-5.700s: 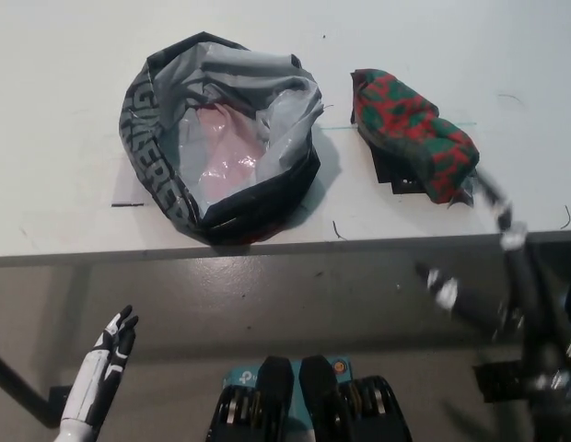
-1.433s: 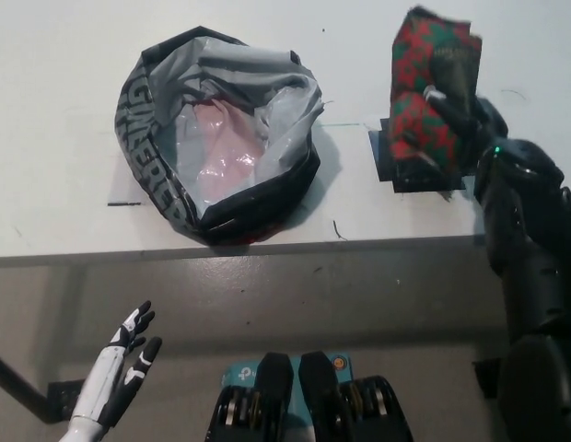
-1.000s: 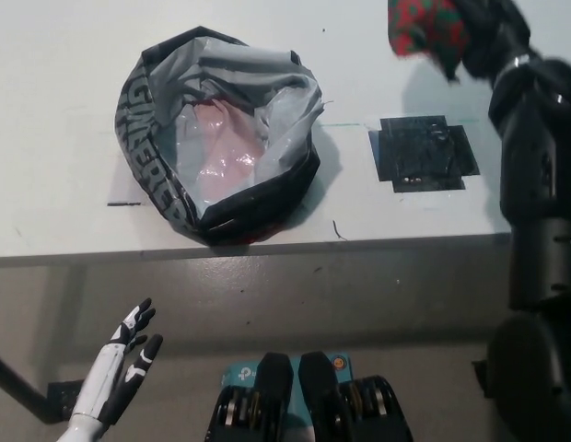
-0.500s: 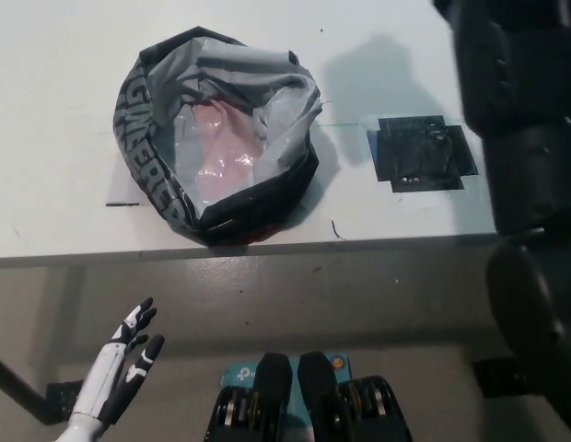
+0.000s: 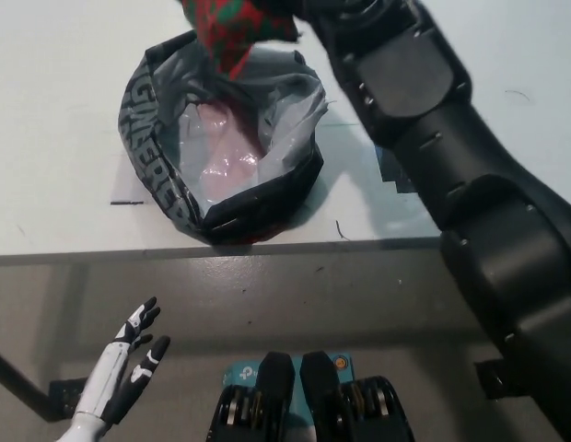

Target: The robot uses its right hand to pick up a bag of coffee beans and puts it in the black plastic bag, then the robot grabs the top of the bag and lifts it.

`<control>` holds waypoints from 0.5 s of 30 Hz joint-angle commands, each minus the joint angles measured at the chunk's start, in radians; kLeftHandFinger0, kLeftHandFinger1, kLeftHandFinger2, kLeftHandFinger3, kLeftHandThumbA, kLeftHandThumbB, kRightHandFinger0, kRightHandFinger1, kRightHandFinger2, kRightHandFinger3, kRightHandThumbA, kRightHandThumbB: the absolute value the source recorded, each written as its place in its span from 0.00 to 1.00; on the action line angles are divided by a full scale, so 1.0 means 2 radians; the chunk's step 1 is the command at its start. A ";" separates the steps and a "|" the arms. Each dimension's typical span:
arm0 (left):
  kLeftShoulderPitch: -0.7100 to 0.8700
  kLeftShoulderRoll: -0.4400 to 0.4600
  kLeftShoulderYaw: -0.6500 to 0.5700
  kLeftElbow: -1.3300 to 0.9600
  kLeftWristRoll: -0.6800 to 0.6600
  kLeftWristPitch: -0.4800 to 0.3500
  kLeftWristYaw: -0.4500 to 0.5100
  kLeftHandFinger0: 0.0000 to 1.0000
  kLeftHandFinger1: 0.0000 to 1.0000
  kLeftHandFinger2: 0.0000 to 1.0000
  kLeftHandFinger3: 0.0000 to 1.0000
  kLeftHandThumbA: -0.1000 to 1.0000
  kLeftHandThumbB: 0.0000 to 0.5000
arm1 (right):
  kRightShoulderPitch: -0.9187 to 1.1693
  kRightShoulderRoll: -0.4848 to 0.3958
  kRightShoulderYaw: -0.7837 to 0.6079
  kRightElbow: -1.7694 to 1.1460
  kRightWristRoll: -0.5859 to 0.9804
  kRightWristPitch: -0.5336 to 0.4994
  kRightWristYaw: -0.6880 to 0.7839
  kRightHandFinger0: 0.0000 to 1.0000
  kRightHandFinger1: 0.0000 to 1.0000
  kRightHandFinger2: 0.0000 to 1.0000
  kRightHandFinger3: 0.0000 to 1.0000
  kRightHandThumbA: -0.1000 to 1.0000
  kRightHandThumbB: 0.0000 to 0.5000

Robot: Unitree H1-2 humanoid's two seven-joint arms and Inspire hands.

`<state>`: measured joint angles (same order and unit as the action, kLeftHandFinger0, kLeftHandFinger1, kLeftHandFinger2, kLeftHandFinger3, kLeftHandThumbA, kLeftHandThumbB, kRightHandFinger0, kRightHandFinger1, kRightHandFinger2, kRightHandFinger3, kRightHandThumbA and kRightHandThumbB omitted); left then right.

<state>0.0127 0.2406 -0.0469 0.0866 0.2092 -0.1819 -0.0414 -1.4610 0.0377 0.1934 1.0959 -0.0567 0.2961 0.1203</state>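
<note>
The black arm has swung from the frame's right edge across to the top centre. On the white desk, the black plastic bag gapes open. The right robot hand, largely hidden, pinches the coffee bag above its mouth; lower centrally before releasing. The left robot hand rests spread, lower left.

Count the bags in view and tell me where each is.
2. The red-and-green coffee bean bag hangs at the top edge above the open black plastic bag standing on the table. The holding hand is out of frame.
</note>
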 commanded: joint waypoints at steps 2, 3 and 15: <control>-0.010 0.009 -0.004 -0.005 0.002 -0.019 -0.007 0.94 1.00 1.00 1.00 0.95 0.29 | -0.045 0.003 0.018 0.030 -0.037 -0.088 -0.032 0.02 0.38 0.72 0.50 0.00 0.35; -0.011 0.010 -0.004 -0.004 0.002 -0.019 -0.008 0.93 1.00 1.00 1.00 0.95 0.29 | -0.042 0.005 0.023 0.038 -0.042 -0.090 -0.036 0.01 0.39 0.72 0.58 0.00 0.35; -0.019 0.010 -0.005 -0.007 0.002 -0.006 -0.016 0.92 1.00 1.00 1.00 0.97 0.36 | -0.017 0.022 0.039 0.076 -0.061 -0.105 -0.054 0.05 0.42 0.73 0.69 0.00 0.37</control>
<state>-0.0041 0.2414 -0.0521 0.0865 0.2100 -0.1811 -0.0603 -1.4425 0.0616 0.2681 1.2618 -0.1471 0.1987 0.0697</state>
